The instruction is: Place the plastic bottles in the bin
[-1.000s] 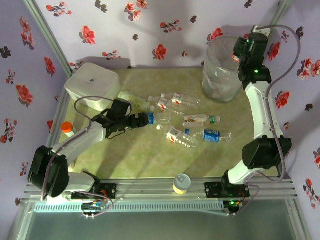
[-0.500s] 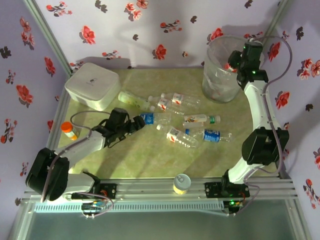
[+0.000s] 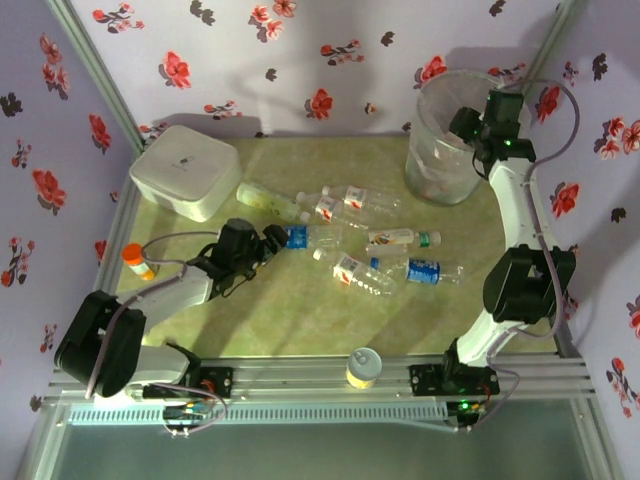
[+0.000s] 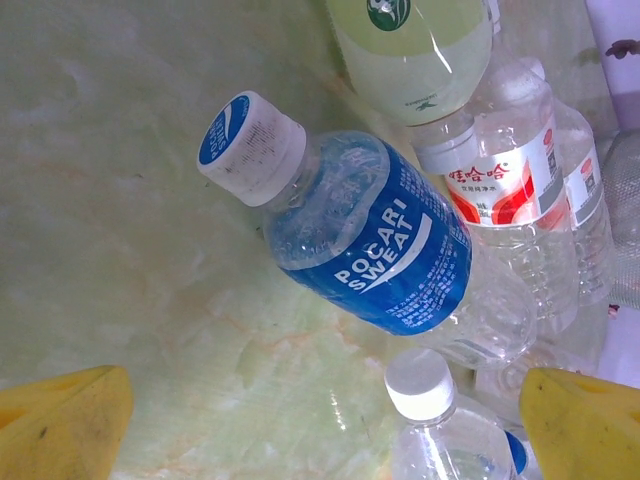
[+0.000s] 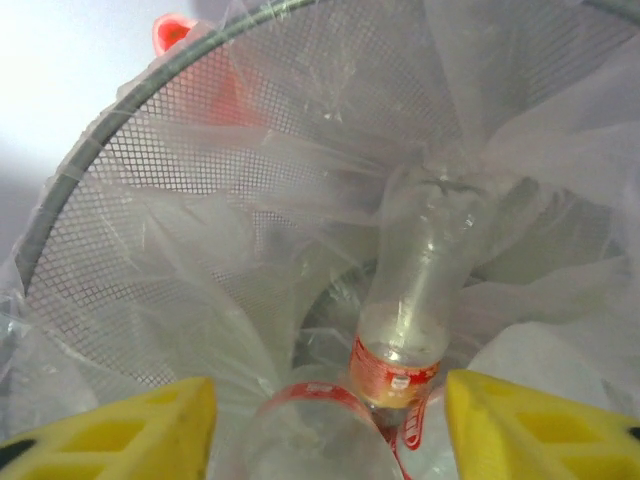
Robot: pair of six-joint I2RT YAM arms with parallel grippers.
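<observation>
Right end effector [image 5: 330,398]: fingers spread. They were pinched a moment ago and have parted over the bin [image 5: 118,112]. The red-labelled bottle [image 5: 402,345] sits between them, touching neither, already down inside the clear liner. Judged released, so one more bottle is binned.

Left end effector [image 4: 320,425]: spread wide, low over the tabletop [image 4: 100,200], and it has barely shifted. The blue-labelled bottle [image 4: 372,252] lies just ahead, likely the next pick. Several more bottles [image 3: 392,238] lie on the tabletop, well apart from the bin.
</observation>
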